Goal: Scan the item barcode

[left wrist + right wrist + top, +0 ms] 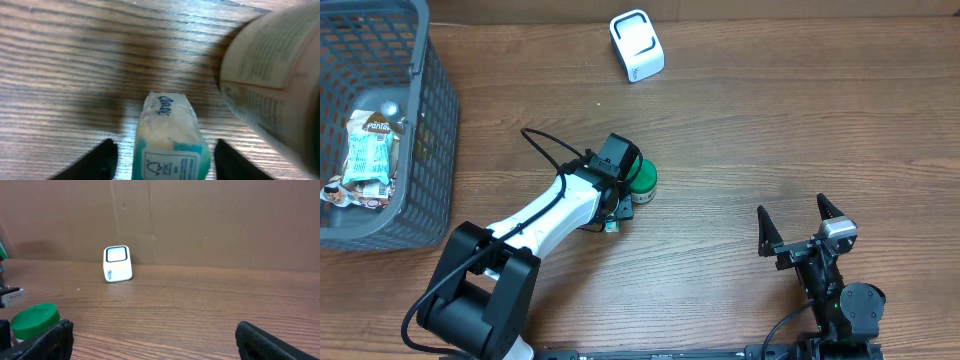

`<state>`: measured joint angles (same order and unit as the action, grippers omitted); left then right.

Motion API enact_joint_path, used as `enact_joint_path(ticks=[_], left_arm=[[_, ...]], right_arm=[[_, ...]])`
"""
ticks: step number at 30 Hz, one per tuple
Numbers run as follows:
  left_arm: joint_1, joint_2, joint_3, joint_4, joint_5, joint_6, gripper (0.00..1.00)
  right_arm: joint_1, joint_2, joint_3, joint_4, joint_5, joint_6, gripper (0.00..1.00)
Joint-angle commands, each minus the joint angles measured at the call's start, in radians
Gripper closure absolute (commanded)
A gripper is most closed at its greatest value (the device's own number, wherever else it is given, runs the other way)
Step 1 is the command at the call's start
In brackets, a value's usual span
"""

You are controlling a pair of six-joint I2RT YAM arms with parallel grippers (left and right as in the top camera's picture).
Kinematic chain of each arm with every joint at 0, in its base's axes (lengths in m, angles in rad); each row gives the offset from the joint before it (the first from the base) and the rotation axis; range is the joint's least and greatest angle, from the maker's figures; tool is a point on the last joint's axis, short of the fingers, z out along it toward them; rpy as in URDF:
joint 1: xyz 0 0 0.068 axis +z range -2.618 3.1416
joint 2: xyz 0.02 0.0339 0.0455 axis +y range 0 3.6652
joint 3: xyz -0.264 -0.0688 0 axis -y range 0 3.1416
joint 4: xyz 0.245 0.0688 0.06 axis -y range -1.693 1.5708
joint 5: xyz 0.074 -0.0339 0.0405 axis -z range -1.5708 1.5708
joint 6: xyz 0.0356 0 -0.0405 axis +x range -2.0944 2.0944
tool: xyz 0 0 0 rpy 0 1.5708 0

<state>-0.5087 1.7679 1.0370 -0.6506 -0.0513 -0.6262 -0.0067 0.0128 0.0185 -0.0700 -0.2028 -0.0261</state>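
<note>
A small teal and white tissue pack (pixel 167 135) lies on the wooden table between the fingers of my left gripper (pixel 165 167). Bare table shows on both sides of the pack, so the jaws stand open and clear of it. From overhead the left gripper (pixel 616 208) is mostly hidden under its wrist, with a corner of the pack (pixel 611 226) peeking out. The white barcode scanner (pixel 636 45) stands at the table's far side, also in the right wrist view (pixel 117 263). My right gripper (pixel 791 212) hangs open and empty at the front right.
A green-lidded canister (pixel 642 178) lies right beside the left gripper, filling the right of the left wrist view (pixel 275 90). A grey basket (pixel 430 130) holding several packets stands at the far left.
</note>
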Motion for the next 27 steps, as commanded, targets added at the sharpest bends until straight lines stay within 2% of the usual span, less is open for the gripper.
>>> enact_joint_path(ticks=[1, 9, 22, 27], left_arm=[[-0.002, 0.005, 0.005, -0.006, 0.008, 0.0, 0.34], [0.0, 0.003, 0.145, -0.168, 0.007, 0.068, 0.32], [0.002, 0.003, 0.515, -0.52, -0.013, 0.223, 0.31], [0.017, 0.003, 0.684, -0.669, -0.106, 0.248, 0.32]], right_arm=[[-0.004, -0.01, -0.011, 0.005, -0.001, -0.002, 0.0], [-0.004, -0.01, -0.011, 0.005, -0.001, -0.002, 0.0], [-0.004, -0.01, -0.011, 0.005, -0.001, -0.002, 0.0], [-0.004, -0.01, -0.011, 0.005, -0.001, -0.002, 0.0]])
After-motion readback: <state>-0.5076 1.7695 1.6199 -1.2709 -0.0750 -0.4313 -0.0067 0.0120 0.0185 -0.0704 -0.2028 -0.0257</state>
